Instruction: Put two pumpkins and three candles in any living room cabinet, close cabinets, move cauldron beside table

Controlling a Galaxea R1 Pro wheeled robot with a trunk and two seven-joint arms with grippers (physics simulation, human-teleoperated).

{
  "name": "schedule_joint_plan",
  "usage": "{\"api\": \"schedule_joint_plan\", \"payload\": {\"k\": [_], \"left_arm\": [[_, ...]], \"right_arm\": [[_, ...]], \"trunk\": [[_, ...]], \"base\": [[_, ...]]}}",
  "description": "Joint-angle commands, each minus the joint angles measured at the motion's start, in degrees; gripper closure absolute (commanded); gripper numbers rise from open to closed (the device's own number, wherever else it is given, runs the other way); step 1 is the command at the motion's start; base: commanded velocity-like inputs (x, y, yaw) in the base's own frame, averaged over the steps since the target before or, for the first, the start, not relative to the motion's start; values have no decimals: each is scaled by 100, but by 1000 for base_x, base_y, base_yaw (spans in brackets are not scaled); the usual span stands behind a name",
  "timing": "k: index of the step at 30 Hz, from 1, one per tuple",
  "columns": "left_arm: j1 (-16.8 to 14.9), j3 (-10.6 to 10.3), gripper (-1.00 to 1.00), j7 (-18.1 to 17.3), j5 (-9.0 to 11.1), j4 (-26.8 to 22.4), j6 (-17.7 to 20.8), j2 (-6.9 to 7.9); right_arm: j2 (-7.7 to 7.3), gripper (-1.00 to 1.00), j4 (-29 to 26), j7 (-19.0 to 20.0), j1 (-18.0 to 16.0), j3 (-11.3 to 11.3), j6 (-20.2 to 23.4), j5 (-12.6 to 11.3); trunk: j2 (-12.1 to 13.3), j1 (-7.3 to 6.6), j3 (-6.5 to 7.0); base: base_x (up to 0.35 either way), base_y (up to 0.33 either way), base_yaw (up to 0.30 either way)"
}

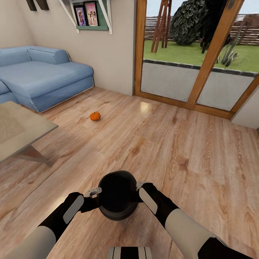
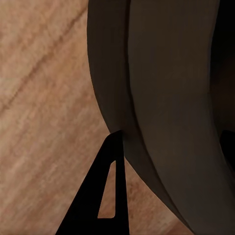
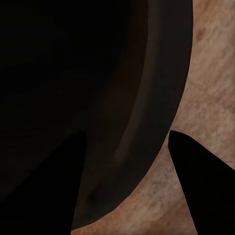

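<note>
Two grippers hold the pot (image 1: 118,196) between them.
Left gripper (image 1: 94,192) and right gripper (image 1: 141,187) each pinch its rim; the table (image 1: 25,131) sits far left.

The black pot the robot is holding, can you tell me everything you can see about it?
The cauldron is a round-bellied, matte black pot with a wide, dark mouth, sitting upright. It is low and centre in the head view, over the wooden floor. The left gripper and right gripper meet its rim on opposite sides; in the right wrist view the fingers straddle the rim. Whether it rests on the floor is unclear.
</note>
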Motion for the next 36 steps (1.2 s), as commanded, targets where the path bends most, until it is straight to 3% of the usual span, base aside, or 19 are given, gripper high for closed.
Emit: {"api": "schedule_joint_plan", "payload": {"k": [1, 11, 36], "left_arm": [[0, -31, 100, 37, 172, -13, -5, 5], [-1, -14, 100, 37, 179, -12, -3, 5], [-1, -22, 100, 79, 181, -16, 6, -4]], "right_arm": [[0, 100, -7, -45, -5, 26, -9, -133], [0, 100, -12, -41, -5, 26, -1, -140], [0, 100, -68, 69, -5, 9, 8, -140]], "trunk": [[-2, -1, -5], [-2, -1, -5], [32, -65, 549]], "base": [[0, 0, 0], [0, 0, 0], [0, 0, 0]]}}
